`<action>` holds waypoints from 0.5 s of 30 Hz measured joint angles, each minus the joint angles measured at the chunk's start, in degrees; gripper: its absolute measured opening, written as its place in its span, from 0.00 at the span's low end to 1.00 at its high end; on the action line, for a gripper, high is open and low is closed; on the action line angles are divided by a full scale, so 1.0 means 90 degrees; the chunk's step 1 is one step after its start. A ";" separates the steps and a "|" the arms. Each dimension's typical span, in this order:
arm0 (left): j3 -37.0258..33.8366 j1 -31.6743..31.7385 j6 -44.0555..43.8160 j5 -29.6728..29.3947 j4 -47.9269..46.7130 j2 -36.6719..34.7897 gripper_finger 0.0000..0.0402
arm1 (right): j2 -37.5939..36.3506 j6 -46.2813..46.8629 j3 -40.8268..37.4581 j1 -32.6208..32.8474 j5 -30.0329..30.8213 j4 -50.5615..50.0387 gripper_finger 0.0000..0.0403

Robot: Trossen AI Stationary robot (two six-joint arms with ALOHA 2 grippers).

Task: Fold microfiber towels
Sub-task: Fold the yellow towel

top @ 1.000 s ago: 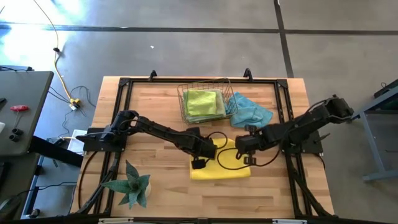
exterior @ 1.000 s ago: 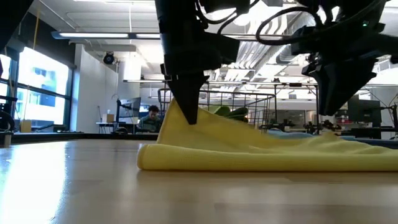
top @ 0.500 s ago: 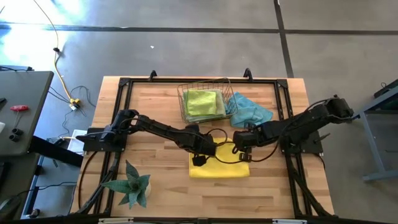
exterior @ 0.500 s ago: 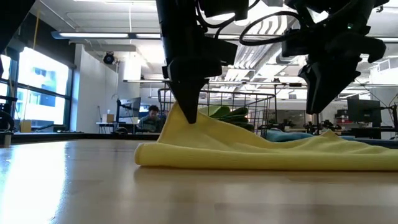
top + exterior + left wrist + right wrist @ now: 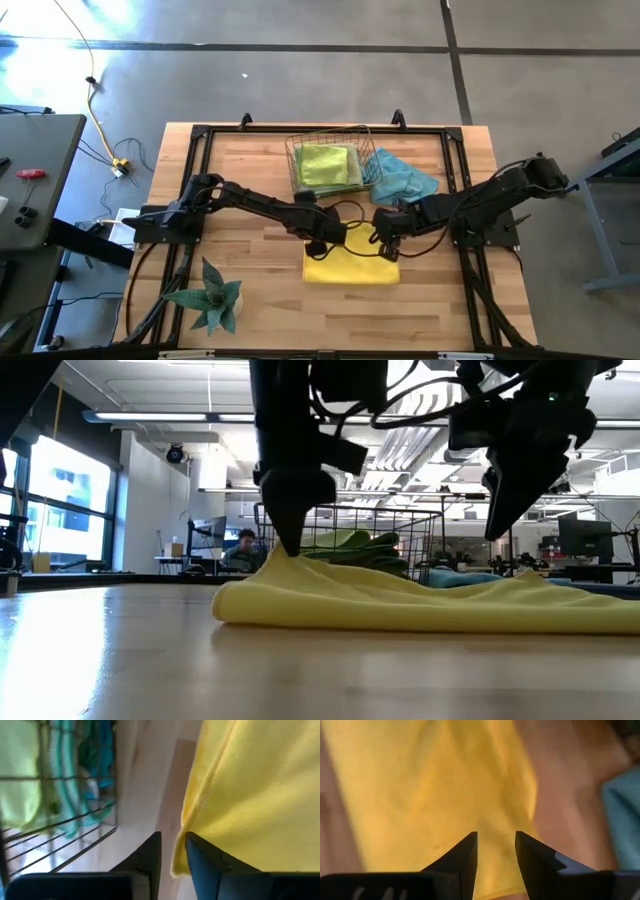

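Yellow towel folded on worktop; blue towel outstanding
Left gripper and right gripper hang parted, empty, over yellow towel; blue towel lies unfolded beside basket (green ones inside)

Both arms are extended inward from their bases at opposite sides and are brought close together near the middle, the wrists angled downward. The left pincer is seen with its two fingers parted by a narrow gap. The right pincer is likewise seen with fingers parted, tips pointed down and clear of any grasp.
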 joint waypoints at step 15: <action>0.0099 -0.0033 0.0020 0.0933 -0.0880 -0.0005 0.24 | 0.0000 0.2386 0.0000 0.0683 -0.0389 0.0069 0.31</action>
